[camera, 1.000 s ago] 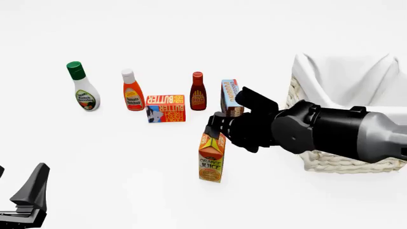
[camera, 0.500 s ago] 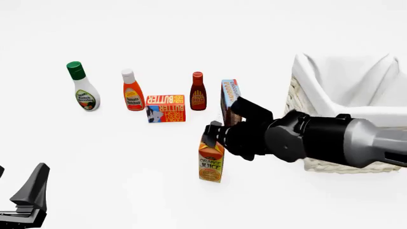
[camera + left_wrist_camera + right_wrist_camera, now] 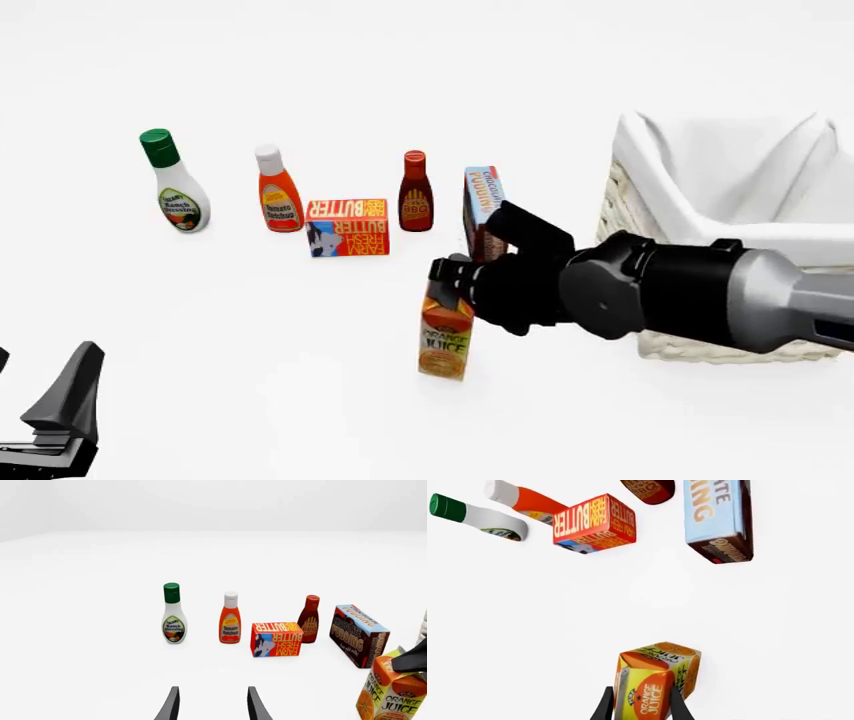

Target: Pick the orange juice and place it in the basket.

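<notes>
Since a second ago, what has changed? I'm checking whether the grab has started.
The right gripper came down onto the top of the orange juice and shut on it; the carton has turned and tilted slightly. The basket, the butter, the bottles and the left gripper stayed put.

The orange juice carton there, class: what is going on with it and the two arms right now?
The right gripper has its fingers on either side of the top of the orange juice carton, which stands on the white table just left of the wicker basket. The right wrist view shows the fingers flanking the gable top; whether it is lifted cannot be told. The left gripper hangs open and empty, away from the groceries. The basket has no carton in it yet.
</notes>
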